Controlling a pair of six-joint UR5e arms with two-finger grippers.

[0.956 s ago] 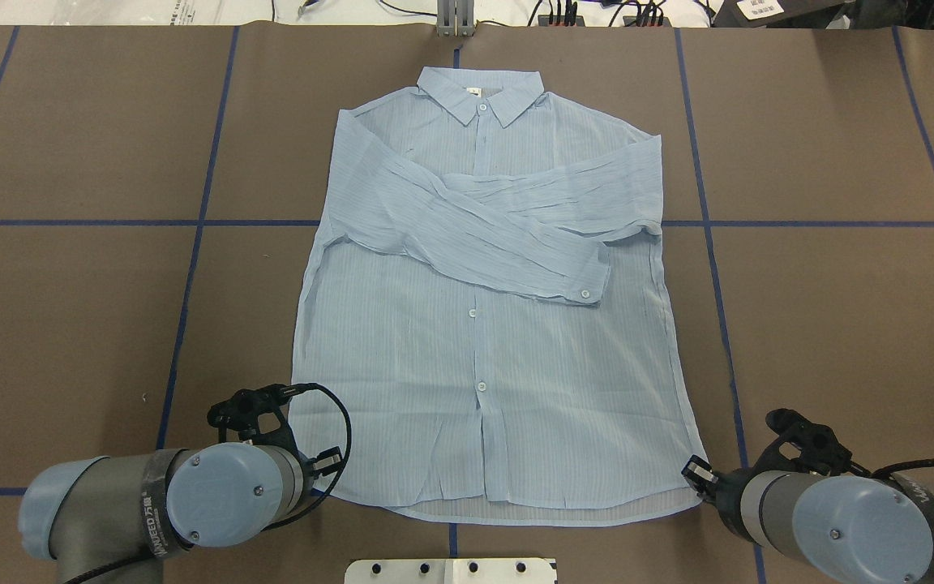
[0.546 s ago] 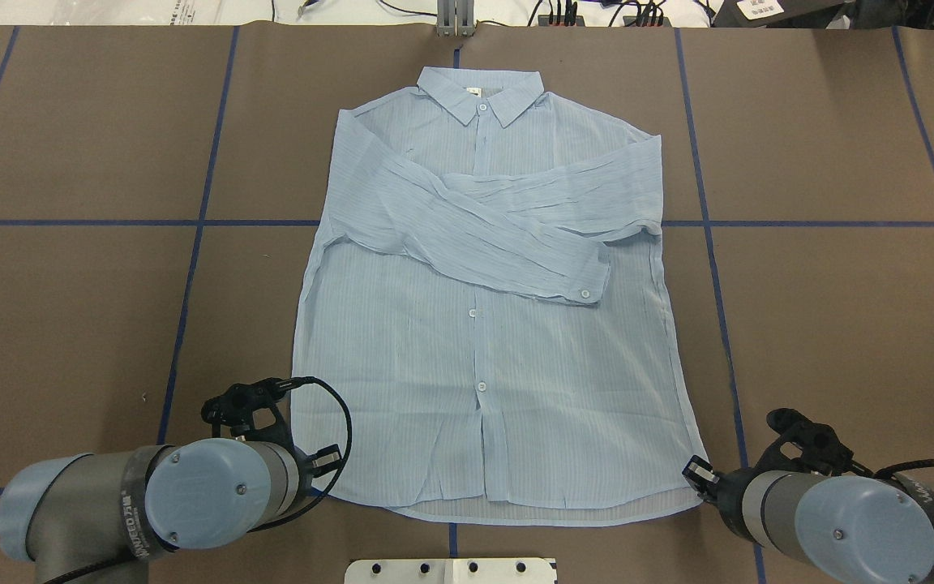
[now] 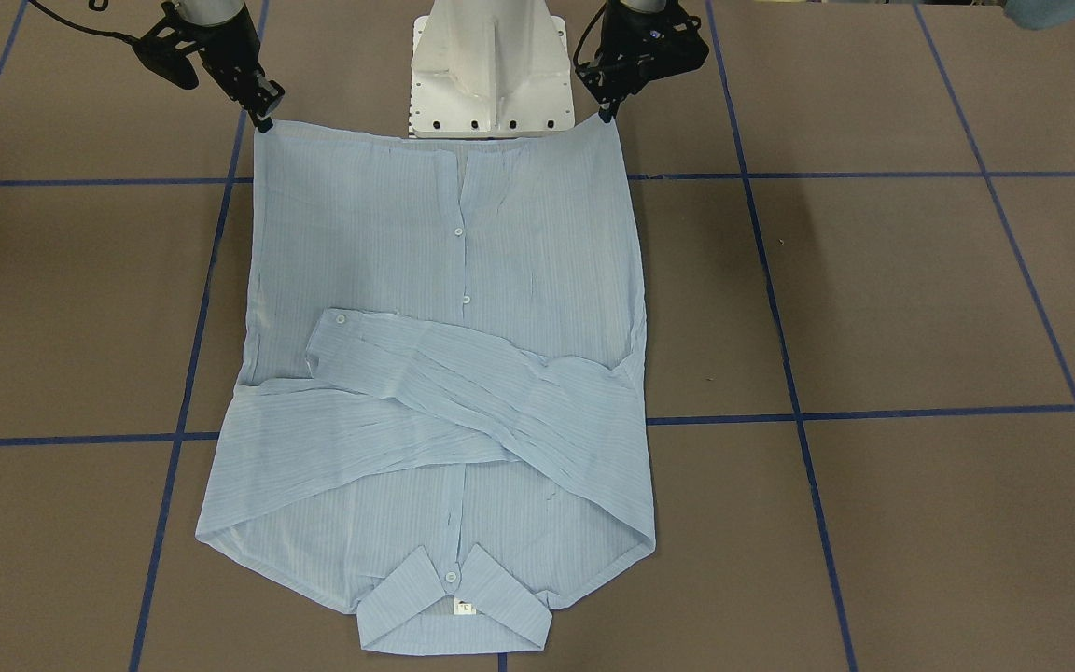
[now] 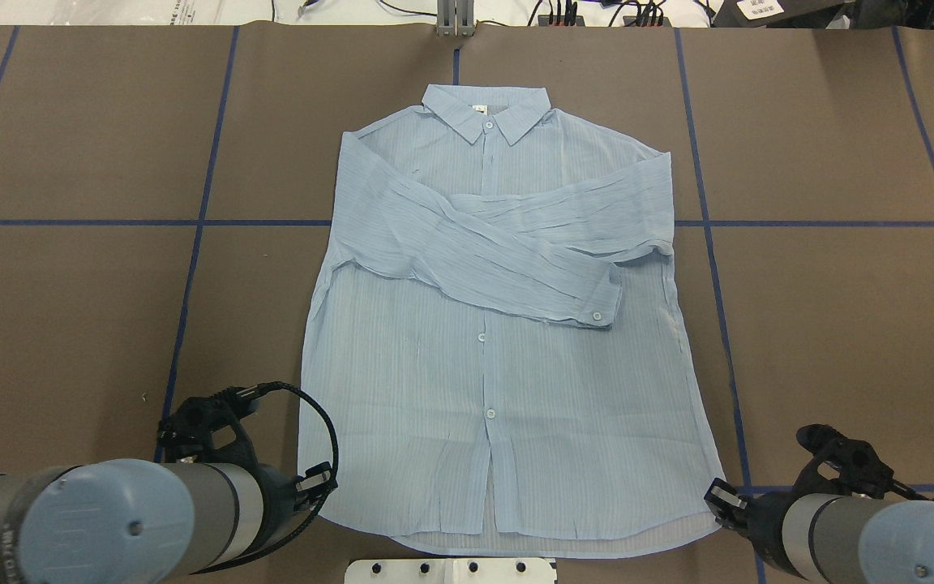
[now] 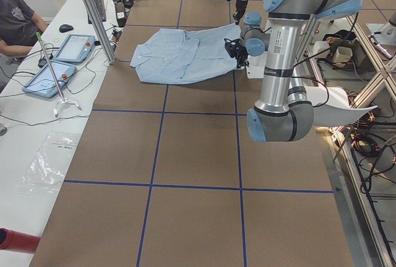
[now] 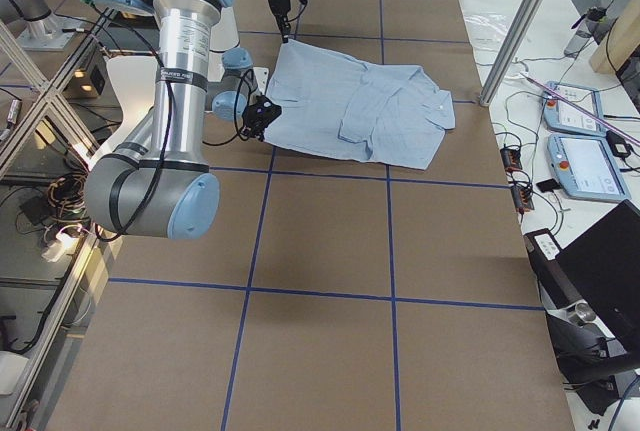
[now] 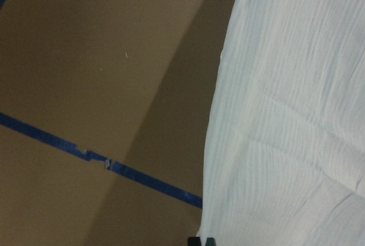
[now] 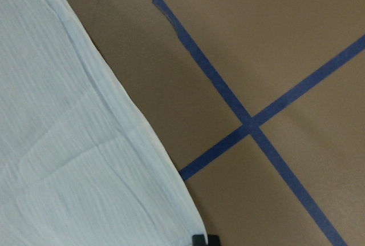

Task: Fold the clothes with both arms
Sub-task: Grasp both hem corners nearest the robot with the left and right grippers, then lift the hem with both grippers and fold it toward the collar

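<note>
Across the middle of the brown table (image 4: 70, 308) the shirt (image 4: 499, 405) lies, front up, sleeves crossed over its chest, collar on the far side and hem lifted near the robot. At the hem's left corner the left gripper (image 4: 317, 478) has its jaws clamped on the cloth, and at the right corner the right gripper (image 4: 718, 496) pinches the hem likewise

No text reads clearly; print on the neck label (image 3: 465, 608) of the shirt (image 3: 444, 233) is too small.
</note>
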